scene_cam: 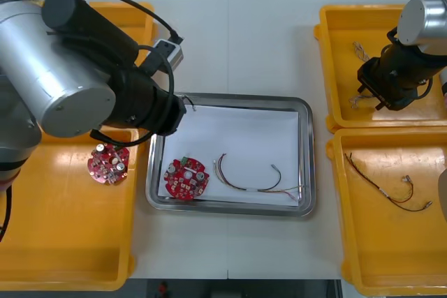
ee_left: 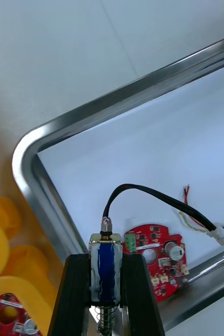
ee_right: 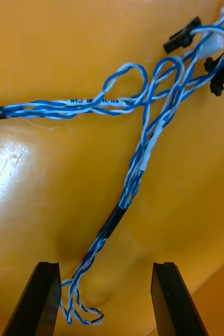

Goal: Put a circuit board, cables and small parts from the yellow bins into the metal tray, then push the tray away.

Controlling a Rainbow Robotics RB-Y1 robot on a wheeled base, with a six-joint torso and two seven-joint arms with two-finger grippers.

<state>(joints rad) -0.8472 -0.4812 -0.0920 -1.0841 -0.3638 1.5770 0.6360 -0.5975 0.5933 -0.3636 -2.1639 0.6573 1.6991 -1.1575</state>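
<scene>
1. Along the near edge of the metal tray (scene_cam: 230, 207) lie a circuit board (scene_cam: 186, 178), at the near-left corner, and a red and yellow cable (scene_cam: 255, 185).
2. Over the tray's left edge, the left gripper (ee_left: 106, 260) pinches a small metal part (ee_left: 106, 275) by its sides, so its black lead (ee_left: 159, 197) dangles free above the white inside. It looks set for release there.
3. In the far right bin (scene_cam: 335, 68), the right gripper (ee_right: 105, 268) is spread wide. Its fingers straddle the tail of the blue and white cable (ee_right: 138, 168), apparently lined up to close on it.

Left arm (scene_cam: 70, 82)'s jaws pinch a small metal part (ee_left: 106, 262); right arm (scene_cam: 401, 75)'s jaws stand apart.
</scene>
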